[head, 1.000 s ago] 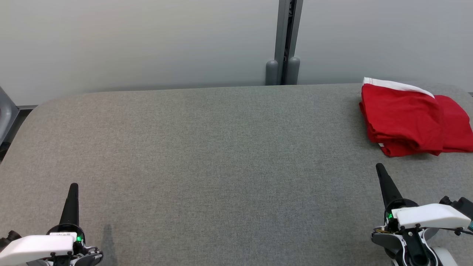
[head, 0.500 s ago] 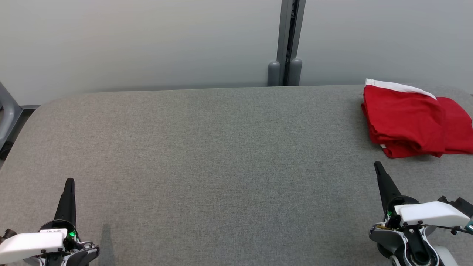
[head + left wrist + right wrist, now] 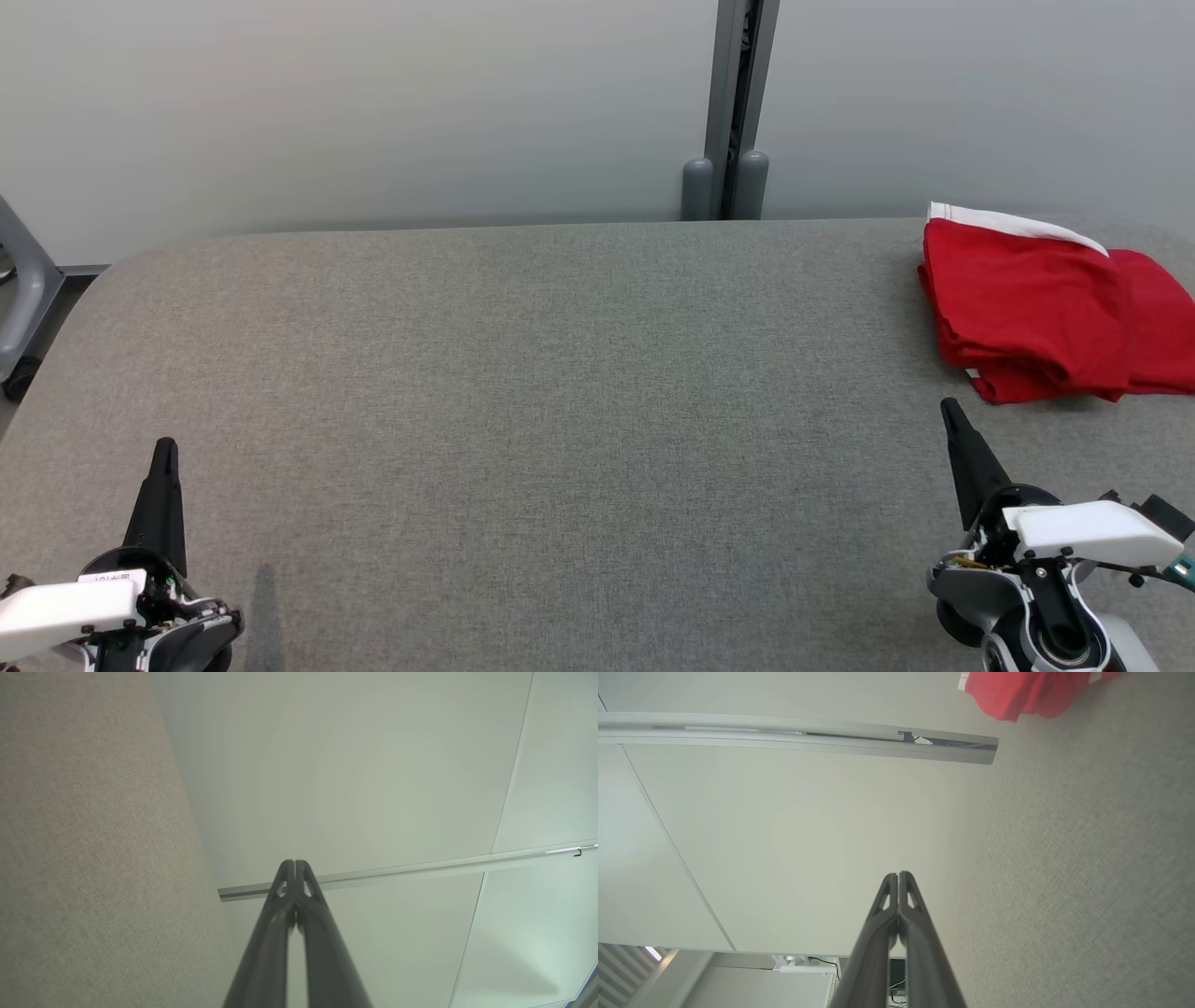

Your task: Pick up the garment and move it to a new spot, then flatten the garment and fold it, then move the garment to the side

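Note:
A red garment (image 3: 1046, 313) with a white band lies folded in a bundle at the far right of the grey table (image 3: 560, 420); its corner also shows in the right wrist view (image 3: 1017, 693). My right gripper (image 3: 950, 411) hovers at the lower right, a short way in front of the garment, shut and empty (image 3: 898, 876). At the lower left my left gripper (image 3: 165, 446) is shut too, nothing between its fingers (image 3: 294, 863), far from the garment.
A pale wall runs behind the table, with a grey post (image 3: 733, 103) at its middle. A grey frame part (image 3: 23, 299) stands past the table's left edge. The garment's right side runs out of the head view.
The head view has shifted slightly, so the whole scene slid. Both grippers have risen a little. The garment lies as before.

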You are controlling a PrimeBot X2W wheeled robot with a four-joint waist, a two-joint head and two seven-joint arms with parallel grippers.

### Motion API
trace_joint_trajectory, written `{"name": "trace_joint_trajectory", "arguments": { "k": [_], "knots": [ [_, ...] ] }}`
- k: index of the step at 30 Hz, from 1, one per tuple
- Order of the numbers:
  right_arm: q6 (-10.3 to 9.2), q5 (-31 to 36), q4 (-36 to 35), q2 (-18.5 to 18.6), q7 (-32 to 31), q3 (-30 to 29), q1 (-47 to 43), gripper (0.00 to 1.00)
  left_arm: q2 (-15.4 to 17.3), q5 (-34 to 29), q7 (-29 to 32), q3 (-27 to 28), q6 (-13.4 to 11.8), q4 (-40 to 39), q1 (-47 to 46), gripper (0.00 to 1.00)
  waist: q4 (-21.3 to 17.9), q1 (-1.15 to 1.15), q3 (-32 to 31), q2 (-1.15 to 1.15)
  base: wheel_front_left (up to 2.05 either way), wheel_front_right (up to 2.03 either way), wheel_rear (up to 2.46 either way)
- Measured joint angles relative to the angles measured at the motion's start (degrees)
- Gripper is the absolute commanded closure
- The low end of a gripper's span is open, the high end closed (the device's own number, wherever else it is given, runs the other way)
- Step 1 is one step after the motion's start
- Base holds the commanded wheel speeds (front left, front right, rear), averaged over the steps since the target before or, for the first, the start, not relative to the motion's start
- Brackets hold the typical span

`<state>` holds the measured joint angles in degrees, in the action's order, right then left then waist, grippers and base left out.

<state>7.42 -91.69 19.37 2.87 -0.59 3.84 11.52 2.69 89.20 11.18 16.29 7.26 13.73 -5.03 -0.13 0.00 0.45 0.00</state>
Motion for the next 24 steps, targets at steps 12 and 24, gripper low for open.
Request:
{"name": "trace_joint_trajectory", "arguments": {
  "k": [12,24],
  "knots": [
    [0.00,-2.1,0.1,-0.2,-0.5,0.0,0.6,1.00,0.0,2.3,0.9,0.4,0.0,0.0,-0.1,1.00,0.2,0.00,-0.1,0.00,0.00,0.00,0.00],
    [0.00,-2.1,0.1,-0.2,-0.5,0.0,0.6,1.00,0.0,2.3,0.9,0.4,0.0,0.0,-0.1,1.00,0.2,0.00,-0.1,0.00,0.00,0.00,0.00]
  ]
}}
